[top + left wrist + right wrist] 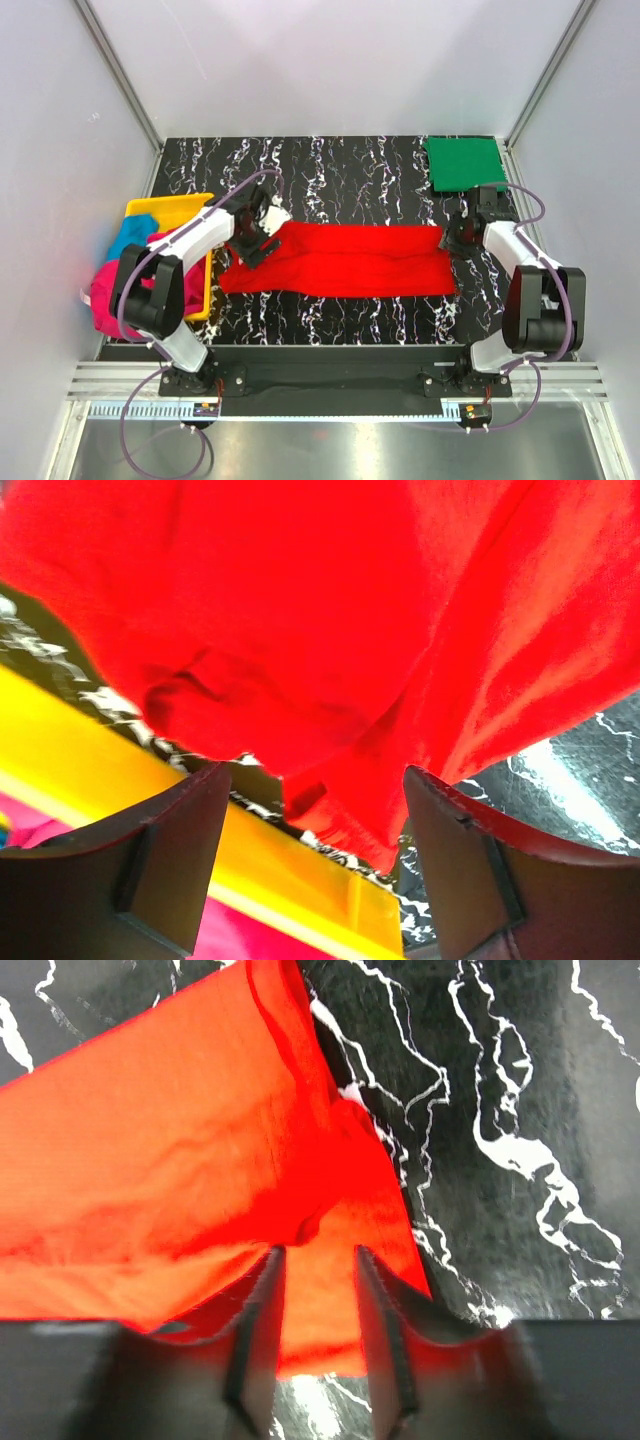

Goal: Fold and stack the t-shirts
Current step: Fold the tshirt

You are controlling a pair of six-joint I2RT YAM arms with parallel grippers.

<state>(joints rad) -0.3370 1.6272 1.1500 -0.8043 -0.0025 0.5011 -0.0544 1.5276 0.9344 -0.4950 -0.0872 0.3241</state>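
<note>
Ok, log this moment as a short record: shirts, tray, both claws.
red t-shirt: lying as a long band across the middle of the table
green t-shirt: folded flat, far right corner
yellow tray: left edge, holding the bunched turquoise t-shirt and magenta t-shirt
left claw: open, at the red shirt's left end
right claw: narrowly open, over its right end

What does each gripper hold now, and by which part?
Left gripper is open at the red t-shirt's left end, holding nothing. Right gripper straddles the shirt's right edge, jaws narrow; whether it grips cannot be told.
</note>
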